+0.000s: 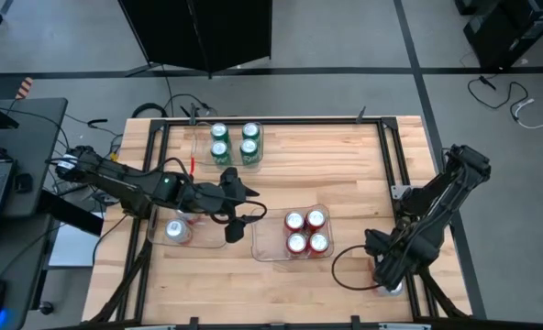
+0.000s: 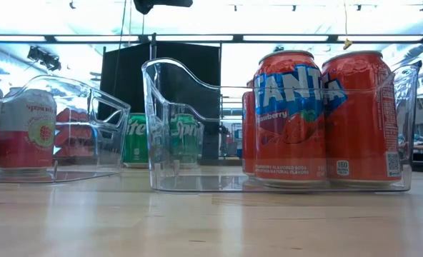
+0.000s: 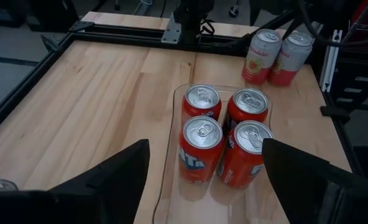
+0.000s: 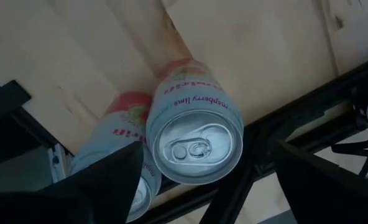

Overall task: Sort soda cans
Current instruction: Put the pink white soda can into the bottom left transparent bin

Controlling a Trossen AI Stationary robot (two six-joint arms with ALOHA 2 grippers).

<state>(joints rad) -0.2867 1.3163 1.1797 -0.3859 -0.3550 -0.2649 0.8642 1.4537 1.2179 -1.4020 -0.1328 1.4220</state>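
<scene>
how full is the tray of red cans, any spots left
Not full: the four red cans stand upright two by two in the clear tray, as the left wrist view shows. Only the low scooped end of the tray is bare.

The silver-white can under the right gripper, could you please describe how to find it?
Start at the table's near right corner, where the right gripper hangs open. Two silver-white cans stand there outside any tray; it is the one directly beneath the gripper, its pull-tab top fully visible.
</scene>
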